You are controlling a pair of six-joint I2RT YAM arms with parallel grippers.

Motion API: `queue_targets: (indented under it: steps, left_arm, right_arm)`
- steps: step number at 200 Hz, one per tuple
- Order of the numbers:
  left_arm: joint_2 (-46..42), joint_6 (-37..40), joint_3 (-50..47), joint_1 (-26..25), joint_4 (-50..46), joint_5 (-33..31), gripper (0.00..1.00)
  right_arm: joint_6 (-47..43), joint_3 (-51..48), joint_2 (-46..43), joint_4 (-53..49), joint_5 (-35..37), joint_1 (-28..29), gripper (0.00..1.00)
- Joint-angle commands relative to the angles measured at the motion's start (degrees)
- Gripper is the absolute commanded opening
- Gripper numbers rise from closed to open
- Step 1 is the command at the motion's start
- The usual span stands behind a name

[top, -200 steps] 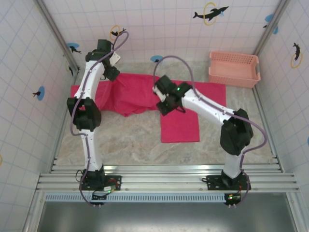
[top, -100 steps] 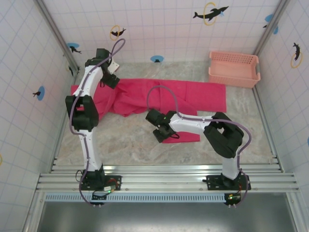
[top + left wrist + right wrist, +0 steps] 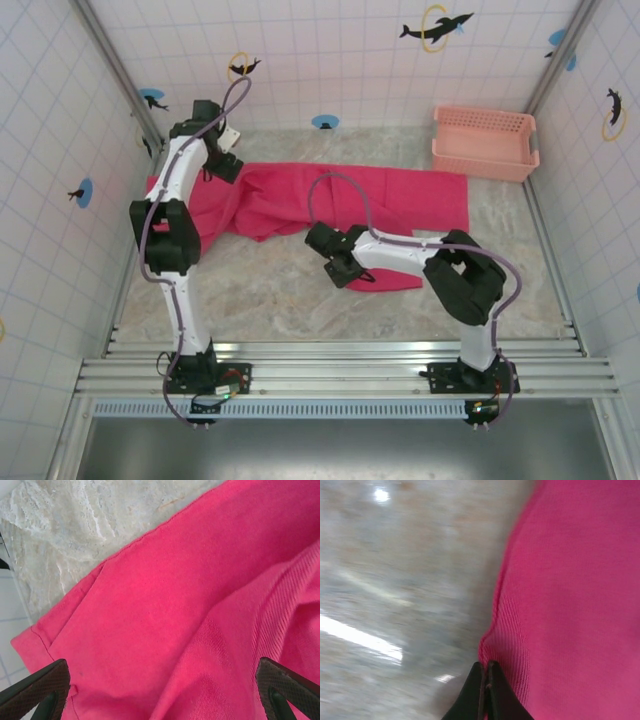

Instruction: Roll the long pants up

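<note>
Your bright magenta-red soft cloth long pants (image 3: 300,195) lie spread across the marbled tabletop (image 3: 260,290). The left gripper (image 3: 160,682) hovers wide apart over their left end. The right gripper (image 3: 485,667) is pinched together, seemingly on a hem, though that view is blurred. The fabric looks limp and light, so grasp a hem edge and roll it snugly.

Right gripper (image 3: 485,682): dark fingertips pressed together, nipping the hem edge of the long pants (image 3: 570,605). Magenta ribbed cloth to fingertips' right. Pale marbled tabletop (image 3: 395,580) to their left, blurred, glare-streaked.
</note>
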Motion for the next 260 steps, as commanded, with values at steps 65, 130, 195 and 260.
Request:
queue_targets:
  steps: [65,130,195,260]
  left_arm:
    - [-8.24,-2.1,-3.08,0.37,1.62,6.65,0.97]
    - [-11.97,0.05,-7.18,0.4,1.05,6.65,0.98]
    - [-26.67,6.53,-26.72,-0.7,7.87,-1.82,0.97]
    - [-28.61,0.46,-42.07,-7.44,2.83,-17.77,0.94]
  right_arm:
    - [-11.24,5.57,-19.91,-3.86,5.74,-37.14,0.0]
    - [-16.72,23.87,3.39,1.1,2.9,-46.02,0.0]
    - [-17.2,50.53,25.93,-4.09,2.76,-47.55,0.52]
    - [-17.45,46.33,16.79,-1.91,-2.98,-49.03,0.56]
